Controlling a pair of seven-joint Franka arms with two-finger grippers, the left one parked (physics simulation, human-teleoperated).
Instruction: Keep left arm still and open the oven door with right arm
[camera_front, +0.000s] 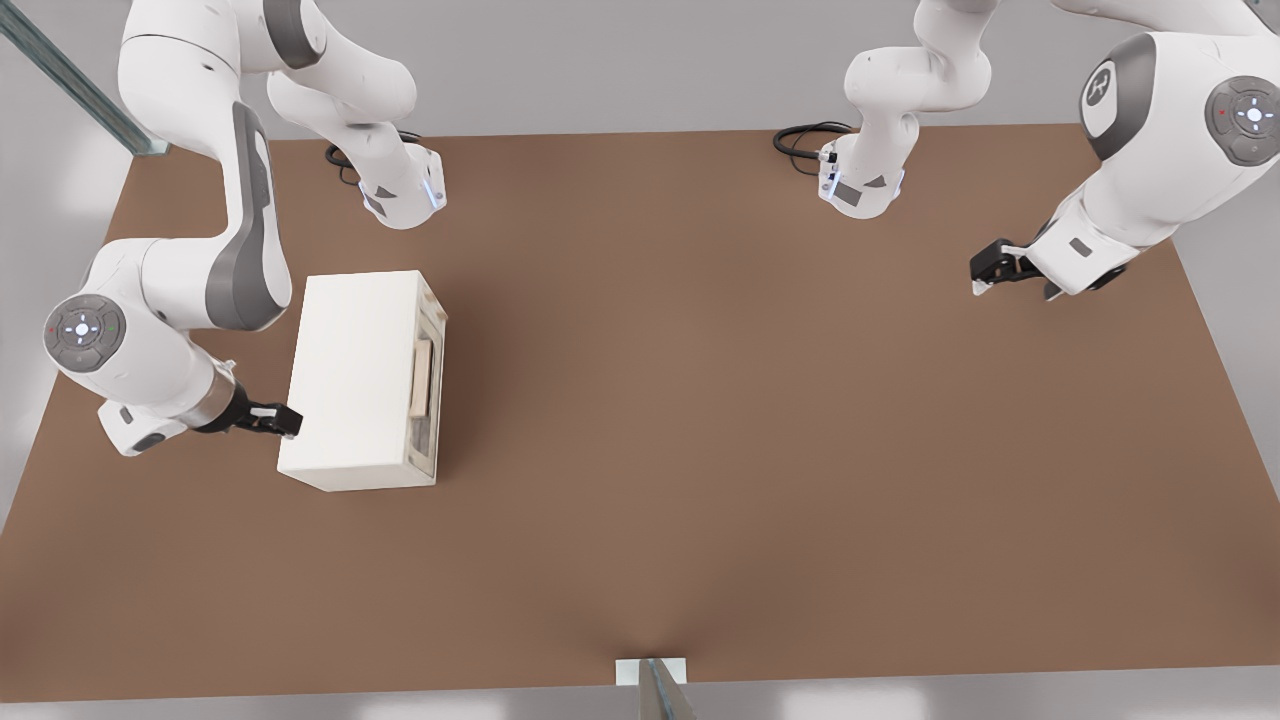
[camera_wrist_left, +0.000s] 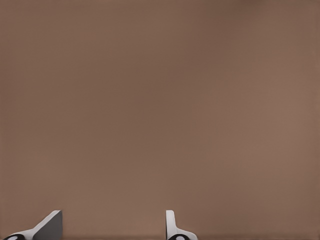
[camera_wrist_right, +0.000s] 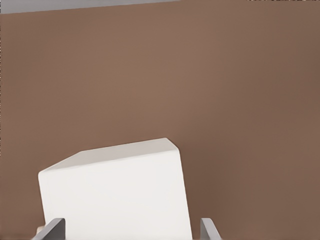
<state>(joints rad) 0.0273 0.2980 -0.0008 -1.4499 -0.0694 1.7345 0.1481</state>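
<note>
The cream-white oven (camera_front: 355, 385) stands on the brown table at the front view's left. Its oven door (camera_front: 430, 400) faces the front view's right, lies flat against the box, and carries a tan bar handle (camera_front: 423, 378). My right arm (camera_front: 150, 300) reaches in from the left. Its black gripper (camera_front: 270, 420) hovers above the oven's plain top. In the right wrist view the oven (camera_wrist_right: 115, 190) fills the lower middle, and the gripper (camera_wrist_right: 132, 231) is open, with one grey fingertip (camera_wrist_right: 54, 227) showing on each side of the box.
The other white arm (camera_front: 1150, 170) hangs over the table's far right, its gripper (camera_front: 995, 265) above bare tabletop. Two arm bases (camera_front: 405, 190) (camera_front: 860, 180) with black cables stand along the back edge. Bare brown table (camera_front: 700, 450) spreads out in front of the door.
</note>
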